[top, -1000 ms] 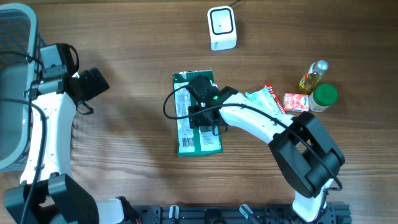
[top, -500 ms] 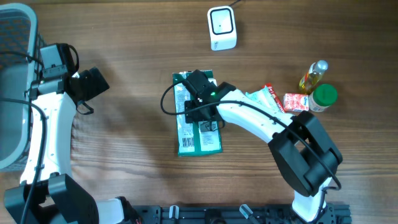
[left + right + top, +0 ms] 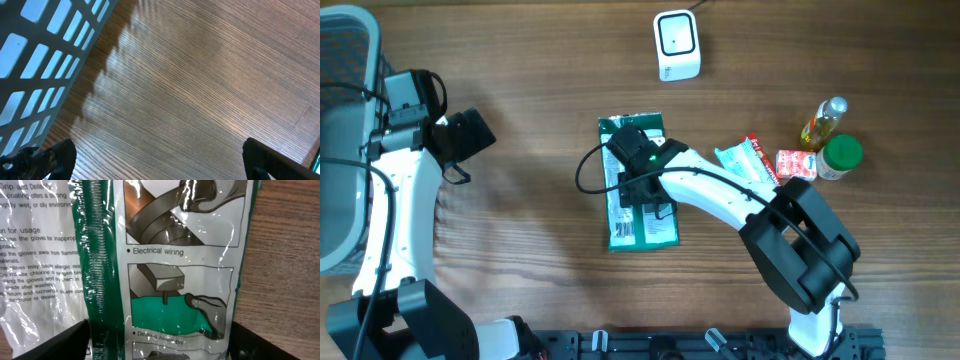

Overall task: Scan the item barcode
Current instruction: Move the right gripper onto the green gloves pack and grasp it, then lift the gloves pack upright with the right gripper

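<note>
Right claw [image 3: 160,347] closing on glove packet [image 3: 642,228]; basket [image 3: 355,12] far left.

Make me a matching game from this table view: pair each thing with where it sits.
Things:
1. white scanner
2. green packet
3. green-lidded jar
4. grey basket

Places:
A. at the far left of the overhead view
B. mid-table, lying flat beneath the right gripper
C. top middle, standing alone
D. on the right side, next to the small bottle

Pairs: 1-C, 2-B, 3-D, 4-A
</note>
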`<move>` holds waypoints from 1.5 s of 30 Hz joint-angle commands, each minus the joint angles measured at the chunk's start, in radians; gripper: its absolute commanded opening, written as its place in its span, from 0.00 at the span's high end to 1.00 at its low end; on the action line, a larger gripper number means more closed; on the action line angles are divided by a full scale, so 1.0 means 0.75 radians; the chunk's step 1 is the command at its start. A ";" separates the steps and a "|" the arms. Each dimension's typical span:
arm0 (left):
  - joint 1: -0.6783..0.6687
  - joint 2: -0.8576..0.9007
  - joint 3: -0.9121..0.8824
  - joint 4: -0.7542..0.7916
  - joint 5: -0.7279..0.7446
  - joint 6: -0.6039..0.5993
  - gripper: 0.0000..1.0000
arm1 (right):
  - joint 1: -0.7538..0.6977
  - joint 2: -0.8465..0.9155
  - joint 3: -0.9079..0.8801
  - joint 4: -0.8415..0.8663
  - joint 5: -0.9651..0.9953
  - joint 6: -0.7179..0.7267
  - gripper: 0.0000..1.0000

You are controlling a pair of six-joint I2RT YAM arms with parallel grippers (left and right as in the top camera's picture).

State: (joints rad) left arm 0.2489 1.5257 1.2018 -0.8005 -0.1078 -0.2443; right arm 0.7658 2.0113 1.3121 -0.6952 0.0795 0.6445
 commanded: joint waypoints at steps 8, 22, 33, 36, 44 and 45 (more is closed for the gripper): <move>0.006 -0.010 0.012 0.004 -0.003 0.017 0.00 | -0.006 0.013 -0.025 -0.003 -0.018 -0.037 0.62; 0.006 -0.010 0.012 0.004 -0.003 0.017 0.00 | -0.008 -0.608 0.012 0.049 -0.007 -0.867 0.96; 0.006 -0.010 0.012 0.004 -0.003 0.017 0.00 | -0.008 -0.619 0.012 0.079 -0.007 -0.855 0.96; 0.006 -0.010 0.012 0.004 -0.003 0.017 0.00 | -0.008 -0.619 0.012 0.073 -0.008 -0.819 0.96; 0.006 -0.010 0.012 0.004 -0.003 0.017 0.00 | -0.008 -0.619 0.012 0.046 -0.007 -0.776 0.96; 0.006 -0.010 0.012 0.004 -0.003 0.017 0.00 | -0.008 -0.619 0.012 0.030 -0.006 -0.777 0.96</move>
State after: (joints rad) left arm 0.2489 1.5257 1.2018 -0.8005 -0.1078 -0.2440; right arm 0.7624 1.5482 1.3117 -0.6571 0.0643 0.0410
